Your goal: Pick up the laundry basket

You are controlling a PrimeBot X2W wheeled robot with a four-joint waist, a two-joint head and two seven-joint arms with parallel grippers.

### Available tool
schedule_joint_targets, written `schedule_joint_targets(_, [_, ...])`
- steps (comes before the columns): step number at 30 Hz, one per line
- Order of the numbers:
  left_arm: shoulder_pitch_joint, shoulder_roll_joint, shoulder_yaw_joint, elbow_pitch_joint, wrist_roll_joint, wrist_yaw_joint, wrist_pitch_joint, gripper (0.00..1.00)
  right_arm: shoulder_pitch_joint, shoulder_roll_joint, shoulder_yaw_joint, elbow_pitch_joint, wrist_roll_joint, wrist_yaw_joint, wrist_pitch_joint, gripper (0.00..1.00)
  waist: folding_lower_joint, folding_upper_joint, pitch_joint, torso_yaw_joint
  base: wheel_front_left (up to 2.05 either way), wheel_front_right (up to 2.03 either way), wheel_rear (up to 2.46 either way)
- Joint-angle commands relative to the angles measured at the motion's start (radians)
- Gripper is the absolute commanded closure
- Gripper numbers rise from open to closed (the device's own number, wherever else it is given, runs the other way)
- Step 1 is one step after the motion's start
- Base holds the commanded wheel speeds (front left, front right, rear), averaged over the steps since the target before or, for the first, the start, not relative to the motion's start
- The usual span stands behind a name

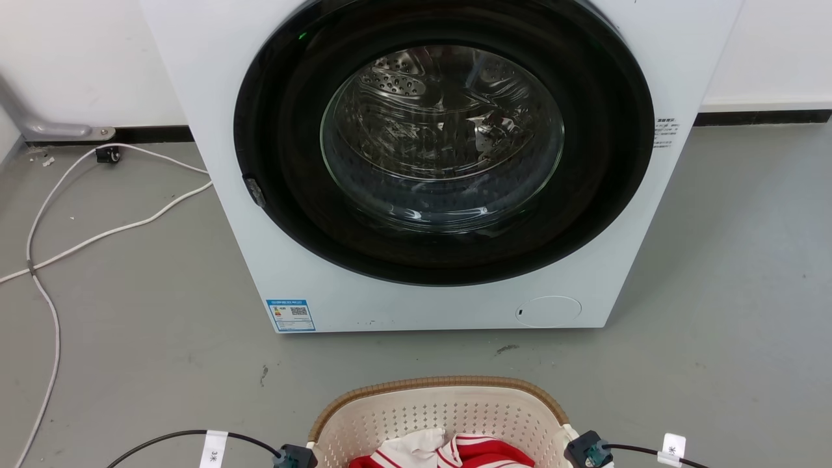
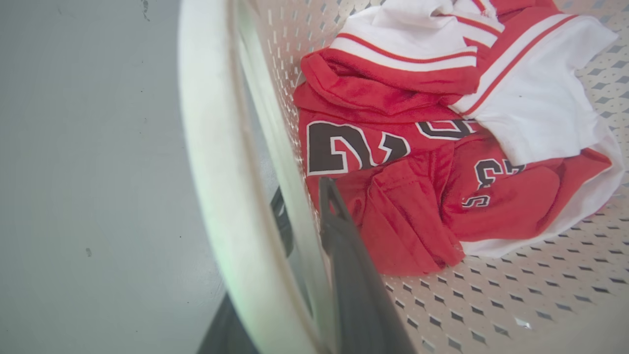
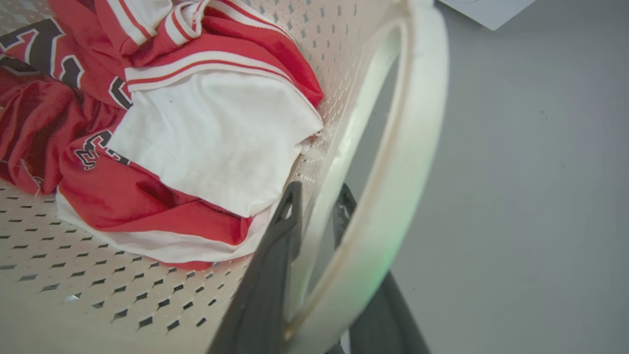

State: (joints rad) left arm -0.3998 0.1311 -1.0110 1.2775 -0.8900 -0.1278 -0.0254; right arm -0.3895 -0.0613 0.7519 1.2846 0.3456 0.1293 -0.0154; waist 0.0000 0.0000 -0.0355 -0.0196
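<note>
The laundry basket point(image 1: 442, 385) is before a white washing machine point(image 1: 390, 305) on a grey floor point(image 1: 715, 292), by a white wall point(image 1: 78, 58); a white cable point(image 1: 130, 227) lies at the left. The left gripper point(image 2: 302, 191) and right gripper point(image 3: 319, 191) each pinch its side wall.

White washer point(image 1: 442, 162) on grey floor point(image 1: 728, 312); white cables point(image 1: 130, 227) at its left; red-white jersey point(image 2: 417, 187) crumpled.

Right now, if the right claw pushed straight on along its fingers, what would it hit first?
Probably the red-and-white jersey: the right claw straddles the laundry basket wall, its inner finger nearly touching the white cloth. The outer finger's way looks free, depth unclear.
</note>
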Motion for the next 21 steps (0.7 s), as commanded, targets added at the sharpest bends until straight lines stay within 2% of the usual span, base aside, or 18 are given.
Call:
schedule_joint_targets(1, [-0.027, 0.020, -0.004, 0.001, 0.002, -0.004, -0.013, 1.00, 0.016, -0.021, 0.010, 0.008, -0.001, 0.002, 0.008, 1.00, 0.0000, 0.0000, 0.000, 0.000, 0.00, 0.00, 0.00])
schedule_joint_targets(21, [-0.027, 0.023, -0.036, 0.005, -0.031, -0.004, -0.020, 1.00, 0.021, -0.022, 0.018, 0.008, 0.007, 0.002, 0.005, 1.00, 0.0000, 0.0000, 0.001, 0.000, 0.00, 0.00, 0.00])
